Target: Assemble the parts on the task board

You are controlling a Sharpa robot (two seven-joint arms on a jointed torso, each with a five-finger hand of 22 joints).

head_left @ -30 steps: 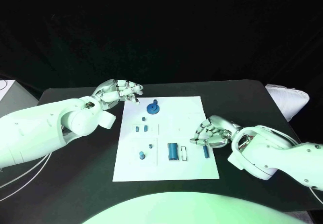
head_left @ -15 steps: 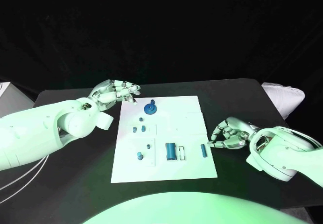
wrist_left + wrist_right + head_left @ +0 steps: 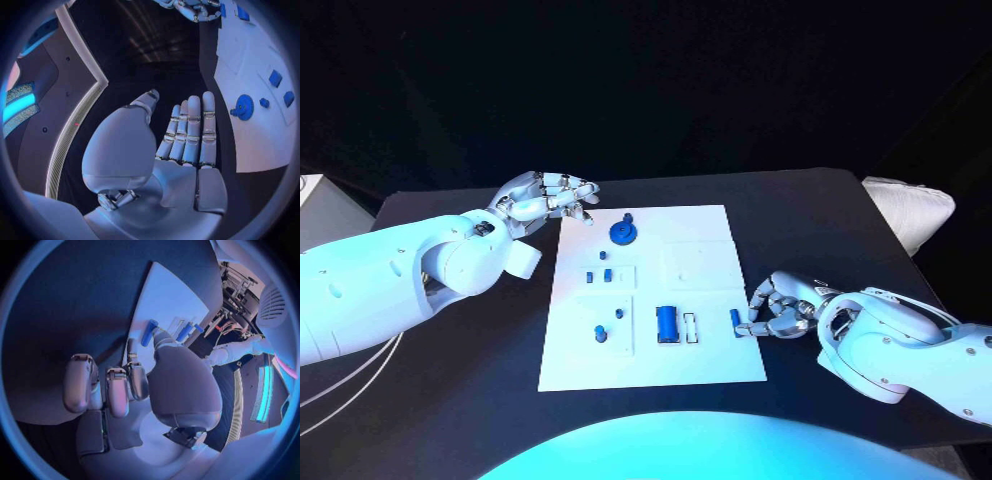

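Two hands are hovering by the board (image 3: 689,300) — one at each side. The left hand (image 3: 548,194) is hanging over the table (image 3: 459,360) just off the board's far left corner, holding nothing, its fingers (image 3: 190,127) partly curled and side by side. The right hand (image 3: 779,306) is hovering over the board's right edge, fingers (image 3: 119,390) curled in, right by a thin blue bar (image 3: 736,319) — whether it is touching the bar, I cannot tell. A blue gear (image 3: 626,234) is lying on the board near the left hand.

we see a matt white task board (image 3: 708,260), smooth blue plastic-looking parts (image 3: 626,234), a matt black tabletop (image 3: 819,225), glossy metal-look hands.
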